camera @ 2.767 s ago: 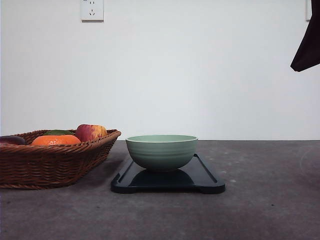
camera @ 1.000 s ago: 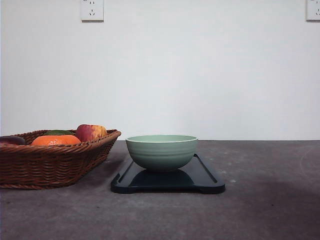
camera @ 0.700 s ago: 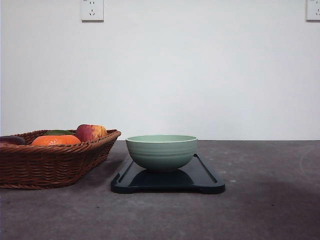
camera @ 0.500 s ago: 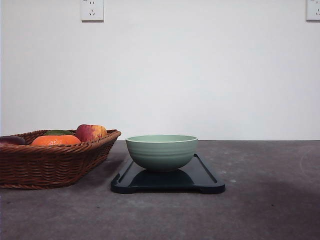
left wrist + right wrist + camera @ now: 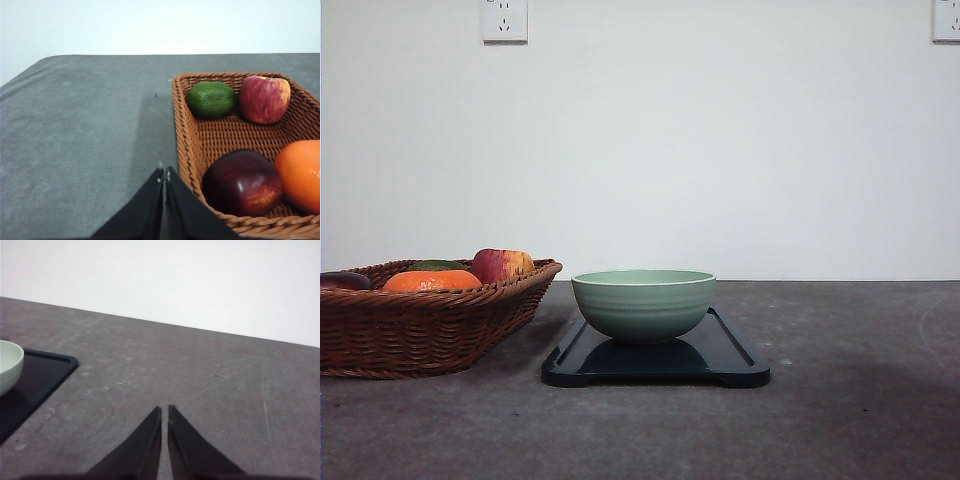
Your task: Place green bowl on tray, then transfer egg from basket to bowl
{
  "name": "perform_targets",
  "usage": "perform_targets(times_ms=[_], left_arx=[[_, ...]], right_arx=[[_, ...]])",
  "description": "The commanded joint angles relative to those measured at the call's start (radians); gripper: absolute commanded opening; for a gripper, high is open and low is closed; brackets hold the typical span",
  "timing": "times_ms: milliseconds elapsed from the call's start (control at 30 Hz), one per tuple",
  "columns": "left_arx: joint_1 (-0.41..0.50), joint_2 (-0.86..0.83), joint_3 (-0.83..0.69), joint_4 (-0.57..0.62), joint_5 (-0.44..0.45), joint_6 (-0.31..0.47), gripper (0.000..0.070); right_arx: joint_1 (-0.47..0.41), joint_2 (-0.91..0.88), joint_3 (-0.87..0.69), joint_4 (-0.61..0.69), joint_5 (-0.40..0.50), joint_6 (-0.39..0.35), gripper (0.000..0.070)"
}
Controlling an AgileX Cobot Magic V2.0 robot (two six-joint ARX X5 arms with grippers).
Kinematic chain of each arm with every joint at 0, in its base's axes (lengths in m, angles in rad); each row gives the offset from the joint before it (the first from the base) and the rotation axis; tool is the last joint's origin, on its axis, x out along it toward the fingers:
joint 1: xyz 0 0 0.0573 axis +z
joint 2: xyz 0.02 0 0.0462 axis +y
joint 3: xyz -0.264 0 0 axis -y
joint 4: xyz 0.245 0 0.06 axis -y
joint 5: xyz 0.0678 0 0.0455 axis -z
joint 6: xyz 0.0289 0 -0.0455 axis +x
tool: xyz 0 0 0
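The green bowl (image 5: 643, 304) stands upright on the dark tray (image 5: 730, 356) in the middle of the table; its edge (image 5: 7, 365) and a tray corner (image 5: 45, 372) also appear in the right wrist view. The wicker basket (image 5: 420, 330) sits to the left of the tray. The egg is hidden from me. My left gripper (image 5: 164, 173) hangs shut and empty above the table just outside the basket's wall (image 5: 182, 125). My right gripper (image 5: 164, 410) is shut and empty over bare table, off to the right of the tray.
The basket holds an orange (image 5: 301, 175), a dark red apple (image 5: 242, 182), a red-yellow apple (image 5: 264, 98) and a green lime (image 5: 211, 98). Bare grey table (image 5: 860, 400) stretches right of the tray. A white wall with sockets (image 5: 504, 20) stands behind.
A dark arm part that hung at the upper right of the front view 2.8 s ago has left that view. Bowl, tray and basket have stayed put.
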Motion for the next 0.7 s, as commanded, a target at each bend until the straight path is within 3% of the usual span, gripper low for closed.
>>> perform_targets(times_ms=[0,667], left_arx=[[0.002,-0.001,-0.019,0.011,0.0,0.014,0.0],[0.002,-0.001,-0.019,0.011,0.0,0.014,0.0]], right_arx=[[0.0,0.001,-0.004,0.01,0.001,-0.005,0.0015],[0.0,0.001,-0.004,0.01,0.001,-0.005,0.0015]])
